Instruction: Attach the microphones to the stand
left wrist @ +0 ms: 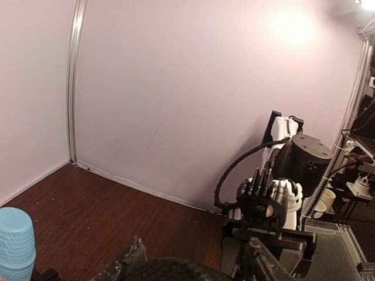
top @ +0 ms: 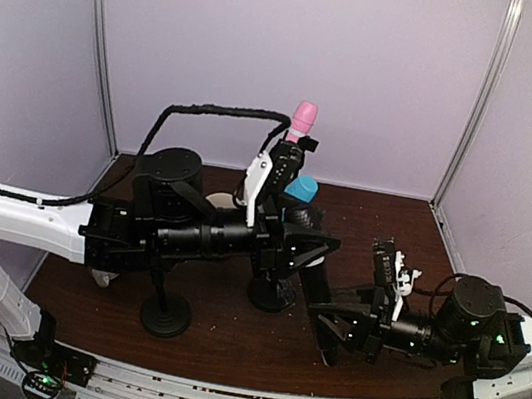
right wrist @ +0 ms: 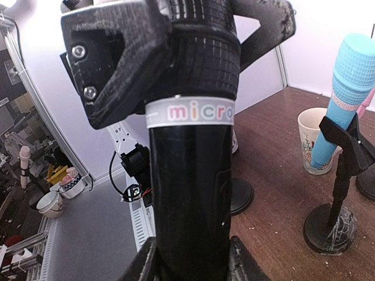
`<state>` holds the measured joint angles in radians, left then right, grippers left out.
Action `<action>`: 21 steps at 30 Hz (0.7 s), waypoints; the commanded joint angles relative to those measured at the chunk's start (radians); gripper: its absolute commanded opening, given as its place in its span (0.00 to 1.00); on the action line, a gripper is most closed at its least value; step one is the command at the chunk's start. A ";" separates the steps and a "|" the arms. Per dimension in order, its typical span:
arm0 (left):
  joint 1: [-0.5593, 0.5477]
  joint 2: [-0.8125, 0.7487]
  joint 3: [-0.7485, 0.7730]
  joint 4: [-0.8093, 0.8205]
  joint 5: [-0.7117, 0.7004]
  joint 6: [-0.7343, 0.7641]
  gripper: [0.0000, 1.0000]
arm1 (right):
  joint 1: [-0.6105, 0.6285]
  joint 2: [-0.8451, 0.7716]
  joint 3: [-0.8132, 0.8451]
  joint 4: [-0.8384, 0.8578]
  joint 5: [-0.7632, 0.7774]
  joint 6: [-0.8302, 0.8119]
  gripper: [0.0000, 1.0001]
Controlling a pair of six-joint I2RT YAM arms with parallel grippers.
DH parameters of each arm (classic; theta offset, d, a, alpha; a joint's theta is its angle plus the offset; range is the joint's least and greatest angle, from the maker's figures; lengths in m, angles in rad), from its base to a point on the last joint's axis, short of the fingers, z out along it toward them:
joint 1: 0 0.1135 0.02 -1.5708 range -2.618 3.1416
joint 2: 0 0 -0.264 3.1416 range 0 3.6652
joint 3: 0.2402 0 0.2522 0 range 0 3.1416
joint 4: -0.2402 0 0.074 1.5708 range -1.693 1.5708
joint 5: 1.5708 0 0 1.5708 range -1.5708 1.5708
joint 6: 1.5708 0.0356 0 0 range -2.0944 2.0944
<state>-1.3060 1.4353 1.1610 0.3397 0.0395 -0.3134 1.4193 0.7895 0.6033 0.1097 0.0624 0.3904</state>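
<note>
My right gripper (top: 329, 323) (right wrist: 190, 257) is shut on the lower body of the black microphone (top: 316, 286) (right wrist: 190, 193), which has a white label band below its mesh head. My left gripper (top: 303, 251) (left wrist: 193, 263) reaches in from the left, and its fingers (right wrist: 117, 58) clasp that mesh head. The light blue microphone (top: 300, 187) (right wrist: 345, 99) (left wrist: 14, 243) sits tilted in the clip of a black stand (right wrist: 331, 228). The pink microphone (top: 303, 116) stands up behind the left wrist, its lower part hidden.
A black stand with a round base (top: 164, 317) rests near the front left of the brown table (top: 421, 244). A paper cup (right wrist: 310, 137) (top: 218, 197) stands behind the stands. White walls enclose the back and sides.
</note>
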 commanded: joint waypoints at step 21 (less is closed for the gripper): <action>-0.004 -0.063 0.011 -0.109 0.126 0.113 0.19 | 0.008 0.150 0.179 -0.125 -0.016 -0.109 0.61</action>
<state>-1.3075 1.4303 1.1538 0.2691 0.1680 -0.2516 1.4284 0.9073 0.7158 0.0471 0.0631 0.3122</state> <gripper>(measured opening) 0.477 0.596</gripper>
